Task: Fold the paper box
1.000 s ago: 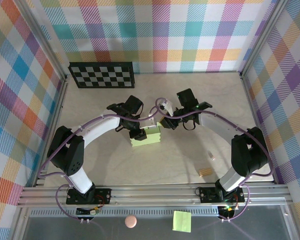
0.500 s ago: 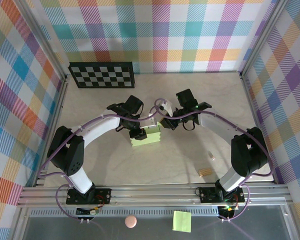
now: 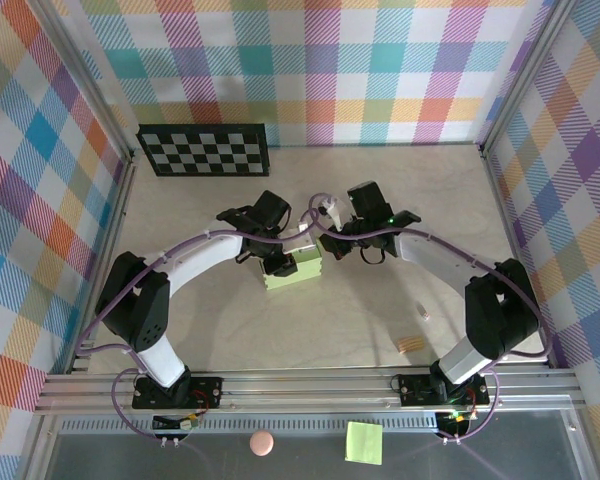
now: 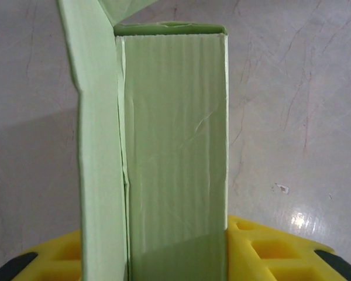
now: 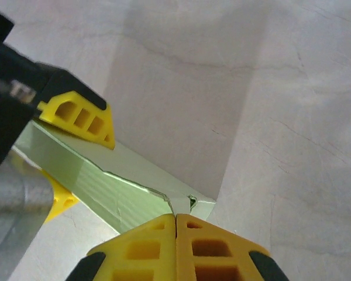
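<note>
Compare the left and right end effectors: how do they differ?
Left end effector clamps the paper box with jaws apart; right end effector has jaws shut. Left spans the box's width; right sits at one corner, grip on card unclear. Both are yellow-tipped, at the same box.

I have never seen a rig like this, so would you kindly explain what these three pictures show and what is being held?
This is a robot with a left arm and a right arm, bolted at the near edge of a table, each ending in a two-finger gripper. The wide picture looks down from above and behind them; the other two come from cameras on the wrists. On the table lie the pale green paper box, a checkerboard panel at the back and a small wooden piece near the right arm's base. The left gripper clamps the box between its fingers. The right gripper is shut at a corner of the box; whether it pinches card, I cannot tell.
</note>
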Controlling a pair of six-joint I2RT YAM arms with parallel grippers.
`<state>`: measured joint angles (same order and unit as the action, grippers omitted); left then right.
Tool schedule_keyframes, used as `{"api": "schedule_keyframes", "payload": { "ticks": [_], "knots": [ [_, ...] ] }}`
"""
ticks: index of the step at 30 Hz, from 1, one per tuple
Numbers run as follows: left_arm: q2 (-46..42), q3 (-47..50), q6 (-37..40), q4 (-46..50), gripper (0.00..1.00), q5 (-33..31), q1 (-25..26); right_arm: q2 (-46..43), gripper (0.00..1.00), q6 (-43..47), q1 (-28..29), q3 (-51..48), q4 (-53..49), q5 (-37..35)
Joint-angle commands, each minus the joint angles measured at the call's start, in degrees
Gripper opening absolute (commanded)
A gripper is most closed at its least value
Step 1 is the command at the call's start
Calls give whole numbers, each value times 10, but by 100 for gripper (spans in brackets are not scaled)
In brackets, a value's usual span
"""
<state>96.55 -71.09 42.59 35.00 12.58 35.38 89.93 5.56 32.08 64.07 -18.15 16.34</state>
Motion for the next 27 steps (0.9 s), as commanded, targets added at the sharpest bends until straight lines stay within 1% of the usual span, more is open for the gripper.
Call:
{"api": "schedule_keyframes", "payload": {
  "ticks": [1, 5, 12, 21, 27],
  "knots": [
    [18, -11, -14, -14, 41, -30, 5, -19, 0, -94, 7, -20, 24, -42],
    [20, -13, -19, -21, 42, -33, 6, -28, 0, -140, 21, -37, 45, -67],
    [26, -21, -25, -19, 42, -34, 6, -32, 0, -181, 41, -54, 69, -104],
    [31, -26, -31, -20, 42, -41, 6, -27, 0, -187, 54, -71, 90, -120],
    [28, -25, -31, -20, 42, -42, 6, -26, 0, -156, 58, -94, 103, -155]
  ]
}}
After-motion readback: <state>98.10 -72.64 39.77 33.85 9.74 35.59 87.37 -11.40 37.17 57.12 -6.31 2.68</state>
